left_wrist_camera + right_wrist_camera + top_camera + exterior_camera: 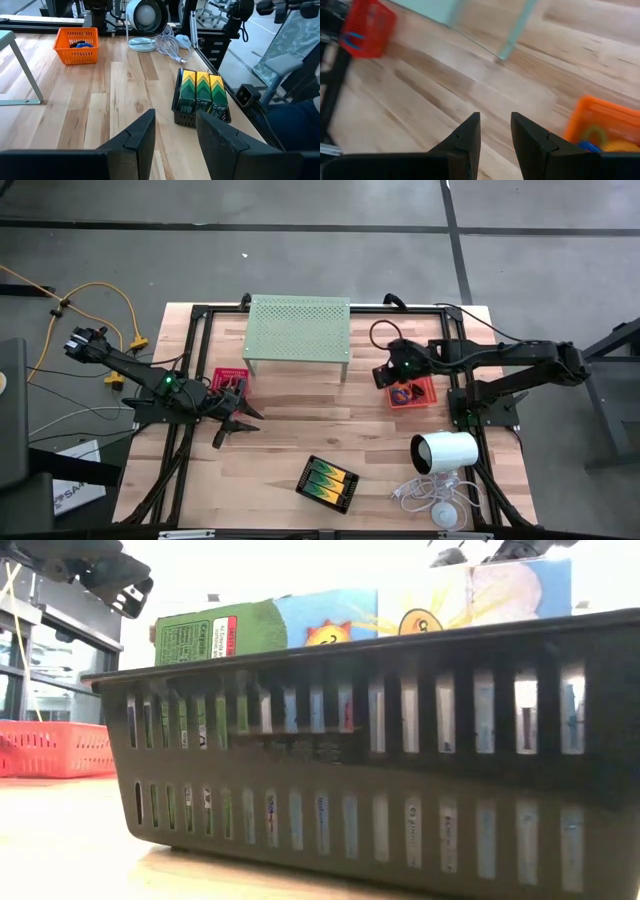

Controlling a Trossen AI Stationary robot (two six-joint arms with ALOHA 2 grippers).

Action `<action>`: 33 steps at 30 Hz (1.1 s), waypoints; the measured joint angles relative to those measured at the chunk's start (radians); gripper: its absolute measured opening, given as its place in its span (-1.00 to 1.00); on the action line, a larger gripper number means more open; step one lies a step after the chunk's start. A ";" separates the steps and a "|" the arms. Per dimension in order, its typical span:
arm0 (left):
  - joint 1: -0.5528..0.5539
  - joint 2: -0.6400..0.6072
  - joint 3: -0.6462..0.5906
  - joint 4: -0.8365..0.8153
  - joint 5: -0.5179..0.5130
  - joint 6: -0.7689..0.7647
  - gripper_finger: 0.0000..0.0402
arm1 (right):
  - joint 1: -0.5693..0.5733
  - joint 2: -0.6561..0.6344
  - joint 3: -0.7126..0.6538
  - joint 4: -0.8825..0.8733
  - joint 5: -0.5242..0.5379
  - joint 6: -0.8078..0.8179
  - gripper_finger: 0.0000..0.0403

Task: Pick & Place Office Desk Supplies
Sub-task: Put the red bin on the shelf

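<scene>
Overhead, the black tray (327, 483) of yellow-green boxes sits on the desk (280, 445) in front of the pale green stand (298, 332); red tray (229, 380) just off its left leg, orange tray (412, 392) off its right. Left gripper (232, 427) beside red tray, right gripper (384, 376) near orange tray's edge. Low view: black tray wall fills the frame. Left wrist: jaws spread, empty. Right wrist: jaws slightly parted, empty.

You see an orange tray (413, 393), a red tray (228, 380), a black tray (327, 483) of yellow-and-green boxes (202, 91), and a pale green perforated stand (298, 330).
</scene>
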 joint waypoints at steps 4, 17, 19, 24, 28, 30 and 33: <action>0.000 0.000 0.000 0.000 0.000 0.000 -0.32 | 0.000 0.000 0.000 0.081 0.000 0.000 -0.53; 0.000 0.000 0.000 0.000 -0.001 -0.005 -0.32 | 0.000 0.000 0.000 0.192 0.000 0.000 -0.53; 0.000 0.000 0.000 0.000 0.000 -0.005 -0.32 | 0.000 0.000 0.000 0.192 0.000 0.000 -0.53; 0.000 0.000 0.000 0.004 0.003 -0.005 -0.32 | 0.000 0.000 0.000 0.192 0.000 0.000 -0.53; 0.000 0.000 0.000 -0.002 -0.014 -0.012 -0.32 | 0.000 0.000 0.000 0.192 0.000 0.000 -0.53; 0.000 0.000 0.000 -0.010 -0.035 -0.009 -0.32 | 0.000 0.000 0.000 0.192 0.000 0.000 -0.53; 0.000 0.000 0.000 -0.010 -0.073 -0.013 -0.32 | 0.000 0.000 0.000 0.192 0.000 0.000 -0.53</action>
